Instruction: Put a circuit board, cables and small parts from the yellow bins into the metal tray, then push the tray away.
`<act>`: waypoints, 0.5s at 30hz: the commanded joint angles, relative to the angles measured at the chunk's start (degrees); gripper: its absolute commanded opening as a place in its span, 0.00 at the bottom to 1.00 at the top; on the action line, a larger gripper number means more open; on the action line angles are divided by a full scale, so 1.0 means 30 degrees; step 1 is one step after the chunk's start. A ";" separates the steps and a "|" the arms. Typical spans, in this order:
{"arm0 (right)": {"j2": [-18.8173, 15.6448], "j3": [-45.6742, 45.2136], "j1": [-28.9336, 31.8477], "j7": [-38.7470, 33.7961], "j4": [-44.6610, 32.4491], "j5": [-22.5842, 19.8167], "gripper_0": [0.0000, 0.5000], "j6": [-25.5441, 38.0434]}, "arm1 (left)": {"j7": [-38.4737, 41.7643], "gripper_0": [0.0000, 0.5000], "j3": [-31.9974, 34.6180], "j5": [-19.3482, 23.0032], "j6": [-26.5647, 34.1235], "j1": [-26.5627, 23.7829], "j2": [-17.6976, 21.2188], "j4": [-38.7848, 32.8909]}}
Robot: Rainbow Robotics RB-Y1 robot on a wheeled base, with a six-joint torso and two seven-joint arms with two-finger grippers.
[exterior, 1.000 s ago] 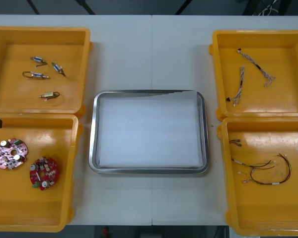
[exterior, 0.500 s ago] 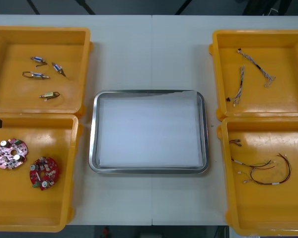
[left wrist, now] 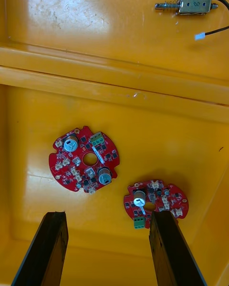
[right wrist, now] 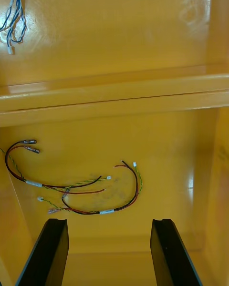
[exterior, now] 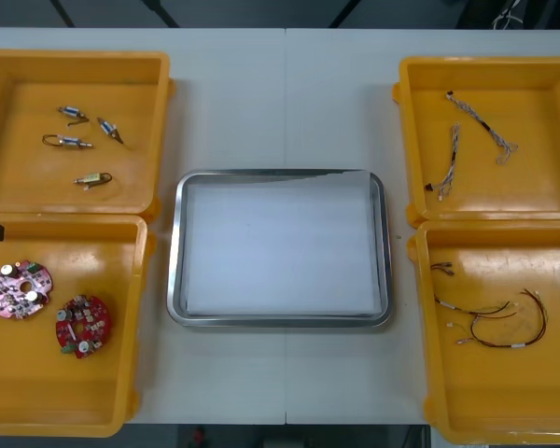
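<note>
Table bears tray, bare inside. Over two boards hangs left gripper, fingers apart, one above the nearer board's edge: descent could clip it. Over tangled cables, right gripper, fingers apart: several may lift together.

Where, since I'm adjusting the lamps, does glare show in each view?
Front view: the tray rim gleams, its white inside evenly lit. Right wrist view: bright patches on the far cable bin, beyond the open right gripper. Left wrist view: a pale sheen on the parts bin floor, beyond the open left gripper.
</note>
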 commanded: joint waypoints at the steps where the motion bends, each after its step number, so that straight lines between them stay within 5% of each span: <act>1: 0.0169 -0.0534 0.0220 -0.0106 -0.0496 -0.0149 1.00 -0.0165 | -0.1044 1.00 0.0499 -0.0174 -0.0170 0.0252 -0.0115 -0.0271; 15: 0.0169 -0.0534 0.0220 -0.0106 -0.0496 -0.0149 1.00 -0.0165 | -0.1044 1.00 0.0499 -0.0174 -0.0170 0.0252 -0.0115 -0.0271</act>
